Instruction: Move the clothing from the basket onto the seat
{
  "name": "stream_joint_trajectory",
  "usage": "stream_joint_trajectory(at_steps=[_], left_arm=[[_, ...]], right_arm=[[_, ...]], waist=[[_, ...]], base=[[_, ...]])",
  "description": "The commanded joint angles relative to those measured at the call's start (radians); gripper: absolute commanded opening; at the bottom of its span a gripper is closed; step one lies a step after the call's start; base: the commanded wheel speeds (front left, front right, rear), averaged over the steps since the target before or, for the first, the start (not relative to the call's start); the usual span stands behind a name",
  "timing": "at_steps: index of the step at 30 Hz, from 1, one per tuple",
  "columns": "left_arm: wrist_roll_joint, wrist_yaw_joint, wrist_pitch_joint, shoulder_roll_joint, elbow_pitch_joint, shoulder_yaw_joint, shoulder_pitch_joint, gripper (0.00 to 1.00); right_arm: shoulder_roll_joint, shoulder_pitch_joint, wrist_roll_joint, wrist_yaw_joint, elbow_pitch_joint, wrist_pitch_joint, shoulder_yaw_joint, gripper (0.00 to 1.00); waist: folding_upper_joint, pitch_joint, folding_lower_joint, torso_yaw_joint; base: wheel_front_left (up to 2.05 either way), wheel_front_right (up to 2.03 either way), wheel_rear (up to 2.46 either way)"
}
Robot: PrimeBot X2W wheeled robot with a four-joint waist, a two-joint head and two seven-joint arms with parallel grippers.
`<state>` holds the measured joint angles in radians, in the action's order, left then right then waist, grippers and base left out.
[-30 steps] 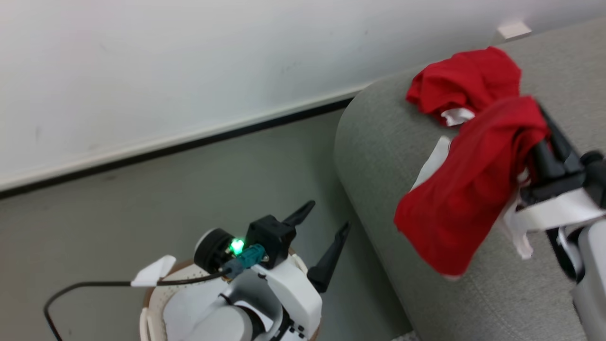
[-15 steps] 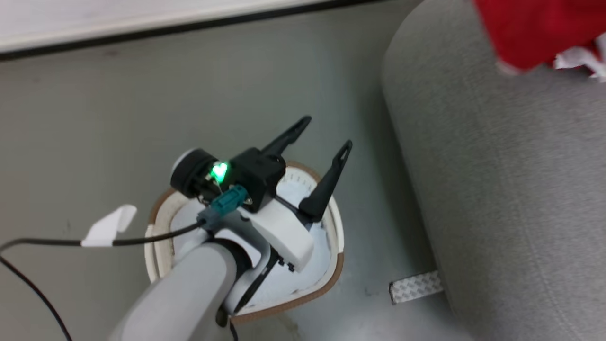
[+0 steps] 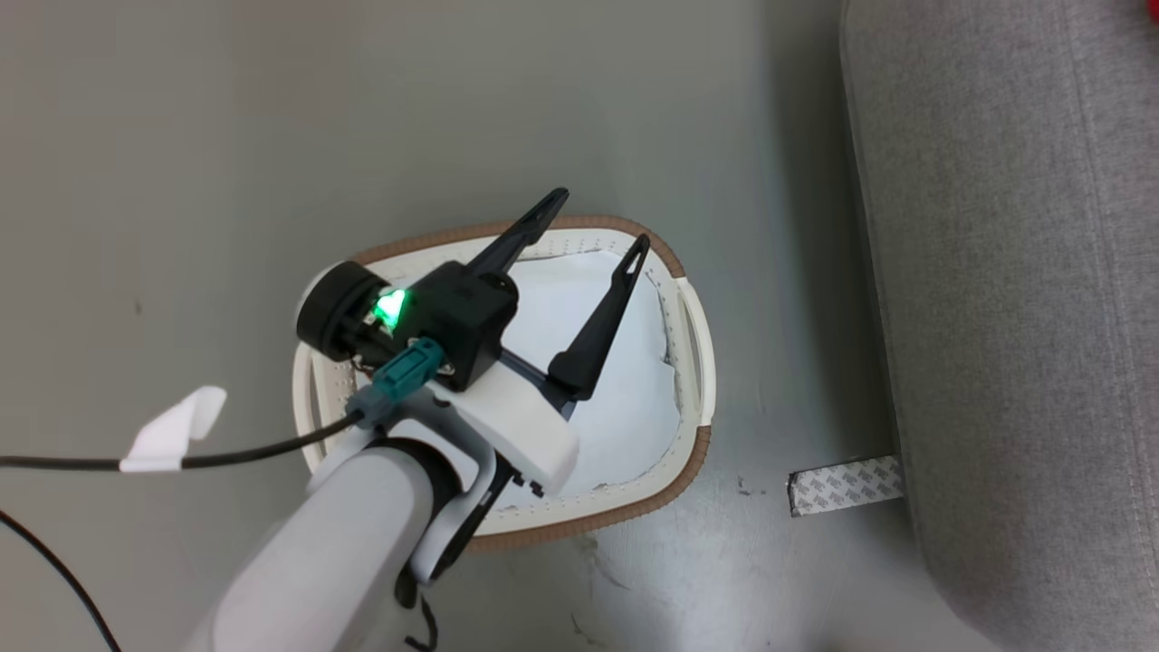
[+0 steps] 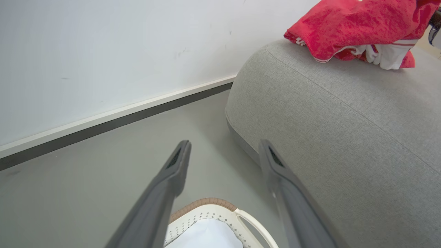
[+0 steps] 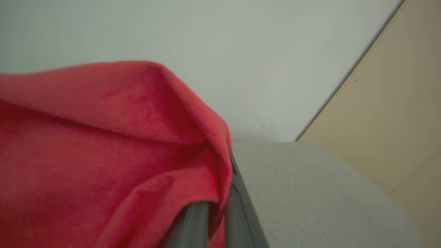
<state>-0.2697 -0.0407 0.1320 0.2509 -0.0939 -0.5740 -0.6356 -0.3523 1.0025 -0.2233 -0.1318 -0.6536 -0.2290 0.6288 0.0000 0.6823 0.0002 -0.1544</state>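
Note:
My left gripper [image 3: 601, 219] hovers open over the white basket [image 3: 688, 471] with its brown rim, and nothing sits between its fingers. Inside the basket only a flat white pad [image 3: 625, 398] shows. The grey seat [image 3: 1023, 317] stands just right of the basket. In the left wrist view the open left gripper [image 4: 224, 144] points past the basket [image 4: 206, 206] toward the seat [image 4: 344, 120], where red clothing [image 4: 351, 24] with white parts lies on top. In the right wrist view my right gripper [image 5: 220, 213] is shut on red clothing [image 5: 103, 155] that drapes over its fingers, above the seat [image 5: 327, 193].
A strip of white tape [image 3: 844, 485] lies on the grey floor at the seat's foot. A black cable with a white tag [image 3: 172, 430] trails left of my left arm. A white wall with a dark baseboard [image 4: 113, 117] runs behind the seat, and a beige panel [image 5: 396, 120] stands beyond it.
The head camera has tilted down, so the picture shifted from the seat with the clothing to the basket. The left gripper stays open; the right gripper has left the head view.

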Motion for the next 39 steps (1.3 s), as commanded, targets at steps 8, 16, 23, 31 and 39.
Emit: stream_joint_trajectory(at_steps=[8,16,23,31,39], left_arm=[[-0.011,-0.013,-0.01,0.039,0.002,0.015,0.043,1.0],[-0.027,-0.038,-0.045,0.046,0.033,0.029,0.091,1.0],[-0.054,-0.064,-0.134,0.053,0.084,0.06,0.175,1.0],[-0.128,-0.099,-0.274,0.052,0.162,0.139,0.305,1.0],[-0.157,-0.145,-0.381,0.066,0.258,0.228,0.442,1.0]], right_arm=[[0.088,-0.076,-0.125,0.002,-0.109,-0.029,0.15,0.48],[0.139,-0.155,-0.173,0.002,-0.104,-0.036,0.136,1.0],[0.163,-0.308,-0.085,0.002,0.039,-0.036,-0.017,1.0],[0.209,-0.495,0.02,0.002,0.276,-0.035,-0.22,1.0],[0.261,-0.661,0.082,0.002,0.405,-0.035,-0.41,1.0]], waist=[[0.0,-0.008,-0.0002,-0.017],[0.0,-0.116,-0.0002,-0.048],[0.0,-0.248,-0.0002,-0.05],[0.0,-0.406,-0.0002,-0.007],[0.0,-0.549,-0.0002,0.059]], base=[[0.0,0.0,0.0],[0.0,0.0,0.0],[0.0,0.0,0.0],[0.0,0.0,0.0],[0.0,0.0,0.0]])
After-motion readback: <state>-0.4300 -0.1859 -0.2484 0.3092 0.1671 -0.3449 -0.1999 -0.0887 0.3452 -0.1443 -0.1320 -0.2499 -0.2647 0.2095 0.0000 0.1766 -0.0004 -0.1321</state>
